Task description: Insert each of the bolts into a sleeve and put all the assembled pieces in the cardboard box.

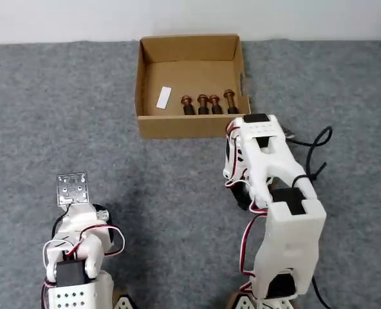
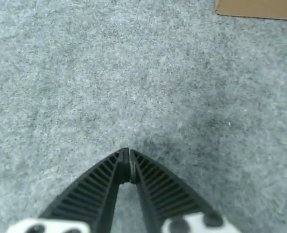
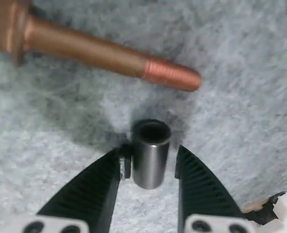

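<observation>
A copper bolt (image 3: 95, 51) lies flat on the grey carpet. Just beside its threaded end a dark metal sleeve (image 3: 151, 155) stands upright, bore facing up. My right gripper (image 3: 149, 149) is open around the sleeve, one finger close against it and a small gap at the other. In the high view the right arm (image 1: 258, 154) bends down just in front of the cardboard box (image 1: 187, 125), hiding its fingers. Several assembled bolt-and-sleeve pieces (image 1: 208, 103) stand in a row inside the box. My left gripper (image 2: 129, 154) is shut with nothing in it, over bare carpet near the left arm (image 1: 74, 219).
A white label (image 1: 164, 97) lies on the box floor left of the pieces. A corner of the box (image 2: 255, 8) appears in the left wrist view. Black cables (image 1: 316, 151) loop to the right of the right arm. Grey carpet (image 1: 165, 193) lies between the arms.
</observation>
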